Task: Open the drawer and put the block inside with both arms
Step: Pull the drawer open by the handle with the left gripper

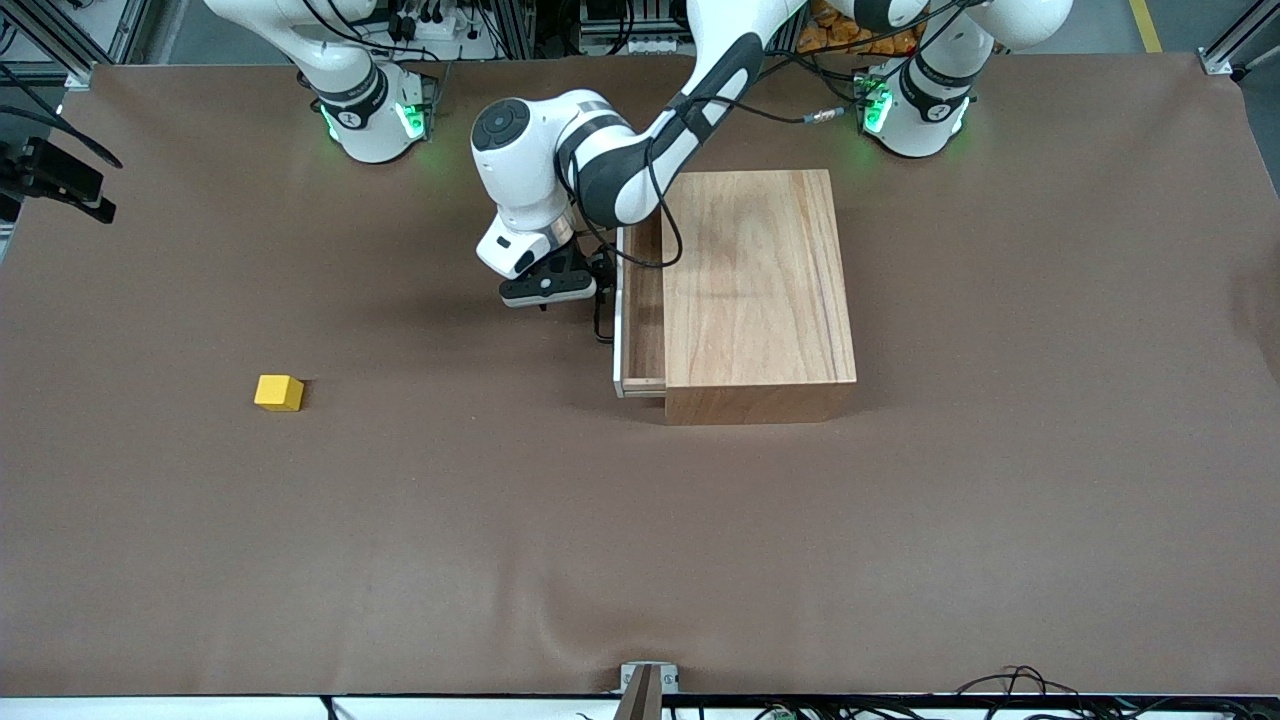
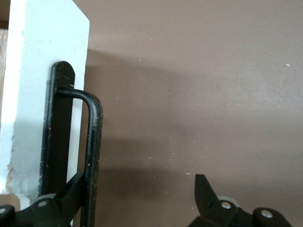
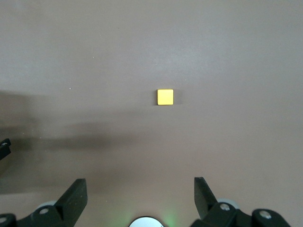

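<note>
The drawer [image 1: 643, 300] stands pulled a little way out of the light wooden box [image 1: 760, 290]. Its white front panel [image 2: 42, 71] faces the right arm's end of the table. My left gripper [image 1: 600, 285] is at the black wire handle [image 2: 94, 142]. It is open [image 2: 139, 182], and the handle's bar lies between its fingers, close against one of them. The yellow block [image 1: 278, 392] lies on the table toward the right arm's end, nearer the front camera than the drawer. My right gripper [image 3: 139, 189] hangs open and empty high above the table, with the block [image 3: 165, 97] far below it.
Brown cloth [image 1: 640, 540] covers the table. The right arm's green-lit base [image 1: 370, 110] and the left arm's base [image 1: 915, 105] stand along the edge farthest from the front camera. The left arm reaches across above the box's top.
</note>
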`<state>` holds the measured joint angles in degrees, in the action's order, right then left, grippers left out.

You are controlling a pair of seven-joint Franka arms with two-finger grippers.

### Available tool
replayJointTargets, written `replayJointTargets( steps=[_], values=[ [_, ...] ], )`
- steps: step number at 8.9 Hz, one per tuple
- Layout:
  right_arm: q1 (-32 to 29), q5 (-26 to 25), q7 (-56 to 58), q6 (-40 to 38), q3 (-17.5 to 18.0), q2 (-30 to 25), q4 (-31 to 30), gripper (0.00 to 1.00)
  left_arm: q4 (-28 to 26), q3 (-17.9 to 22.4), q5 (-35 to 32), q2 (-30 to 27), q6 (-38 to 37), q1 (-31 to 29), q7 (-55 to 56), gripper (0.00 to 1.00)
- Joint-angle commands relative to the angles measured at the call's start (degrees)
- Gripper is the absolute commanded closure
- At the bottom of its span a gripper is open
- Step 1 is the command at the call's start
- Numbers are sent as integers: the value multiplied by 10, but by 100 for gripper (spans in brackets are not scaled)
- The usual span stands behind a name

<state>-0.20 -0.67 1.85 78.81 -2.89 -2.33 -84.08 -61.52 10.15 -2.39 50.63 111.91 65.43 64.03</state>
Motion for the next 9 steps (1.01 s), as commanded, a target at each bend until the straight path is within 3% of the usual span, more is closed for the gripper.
replayJointTargets(
  steps=[1,9],
  values=[
    [-9,-1,1,-1,6,-6,-6,0,10,-11,-6,3,24,3,12,0],
    [-9,-1,1,-1,6,-6,-6,0,10,-23,-6,5,88,2,23,0]
  ],
)
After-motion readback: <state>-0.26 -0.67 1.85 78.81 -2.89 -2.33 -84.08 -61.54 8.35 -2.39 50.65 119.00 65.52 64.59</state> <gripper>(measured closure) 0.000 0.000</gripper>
